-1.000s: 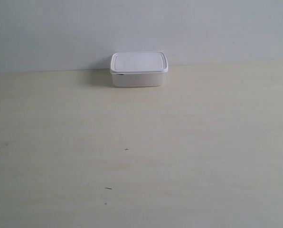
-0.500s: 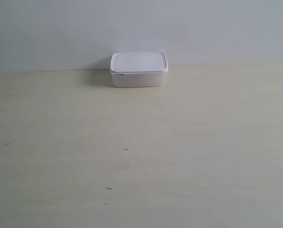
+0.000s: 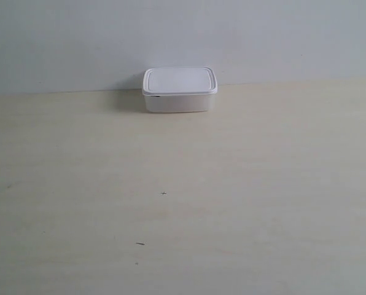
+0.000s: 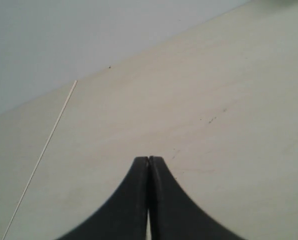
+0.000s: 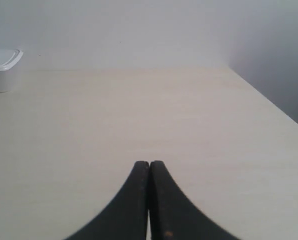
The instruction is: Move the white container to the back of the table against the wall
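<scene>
On my left wrist feed, the left end effector [image 4: 148,160] is closed right up. Its two black fingers are pressed together along their length and hold nothing. Under it I see bare table [image 4: 224,80], with a thin pale line [image 4: 44,150] running across the surface off to one side and a few faint dark flecks near the fingertips.

The right end effector [image 5: 149,163] reads the same on its feed, with the fingers meeting tip to tip and nothing between them. It sits over open table too, well apart from the container [image 5: 1,70], which I catch only at the edge of that view, far across the surface.

In the exterior view, the near part of the table carries two tiny dark specks [image 3: 140,244], one a little farther back than the other. Beyond them the pale wood grain runs unbroken to the back.

There the container stands upright at the rear edge with its lid [image 3: 179,80] on and sitting flat. It is near the middle of the view and casts a soft shadow to the view's left. It is right at the foot of the wall [image 3: 263,37]. I cannot tell from here whether it actually touches.
</scene>
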`<state>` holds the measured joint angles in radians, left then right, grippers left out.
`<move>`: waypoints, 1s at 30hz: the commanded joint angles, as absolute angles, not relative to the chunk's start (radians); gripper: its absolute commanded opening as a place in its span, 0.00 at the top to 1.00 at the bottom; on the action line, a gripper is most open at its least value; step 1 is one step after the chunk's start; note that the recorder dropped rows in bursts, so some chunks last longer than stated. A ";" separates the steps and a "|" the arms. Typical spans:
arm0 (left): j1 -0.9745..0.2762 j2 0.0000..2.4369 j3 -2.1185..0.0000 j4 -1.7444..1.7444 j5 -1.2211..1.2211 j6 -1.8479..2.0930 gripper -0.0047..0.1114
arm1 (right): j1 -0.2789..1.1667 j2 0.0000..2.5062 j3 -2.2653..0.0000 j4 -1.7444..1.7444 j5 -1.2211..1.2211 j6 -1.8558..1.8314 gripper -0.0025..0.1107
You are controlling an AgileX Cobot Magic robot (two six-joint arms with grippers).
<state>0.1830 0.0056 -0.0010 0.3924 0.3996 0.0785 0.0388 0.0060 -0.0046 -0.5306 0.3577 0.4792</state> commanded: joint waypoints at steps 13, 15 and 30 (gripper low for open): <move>0.178 0.000 0.000 0.203 0.401 0.075 0.96 | 0.035 0.000 0.000 -0.252 0.349 0.429 0.98; 0.178 0.000 0.000 0.200 0.401 0.075 0.96 | 0.035 0.000 0.000 -0.208 0.349 0.429 0.98; 0.178 0.000 0.000 0.198 0.401 0.204 0.96 | 0.035 0.000 0.000 -0.185 0.355 0.309 0.98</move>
<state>0.1830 0.0056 -0.0010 0.2085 0.4005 0.1948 0.0388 0.0060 -0.0046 -0.1985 0.3577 0.3406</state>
